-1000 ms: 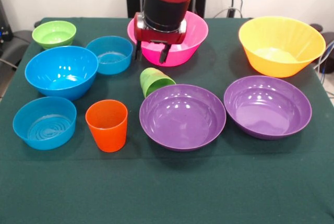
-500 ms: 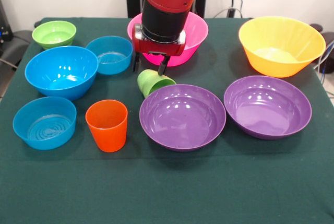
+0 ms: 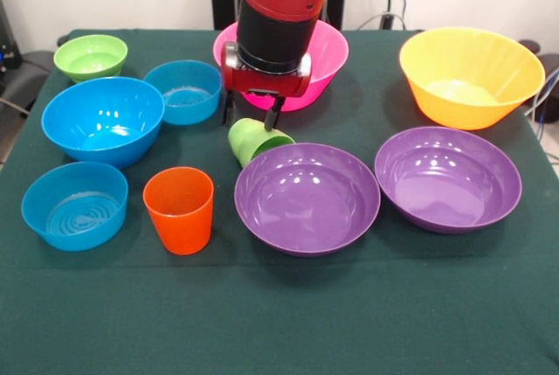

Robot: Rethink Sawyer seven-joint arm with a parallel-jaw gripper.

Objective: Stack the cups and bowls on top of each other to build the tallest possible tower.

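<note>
1. Hand (image 3: 251,115): fingers apart, straddling the base of the light green cup (image 3: 254,140), which lies tipped on its side on the worktop (image 3: 279,322).
2. The green cup touches the near purple bowl (image 3: 307,197).
3. Orange cup (image 3: 179,210): upright, between small blue bowl (image 3: 75,204) and that purple bowl.
4. Pink bowl (image 3: 321,52): behind the arm.
5. No readable writing.
</note>
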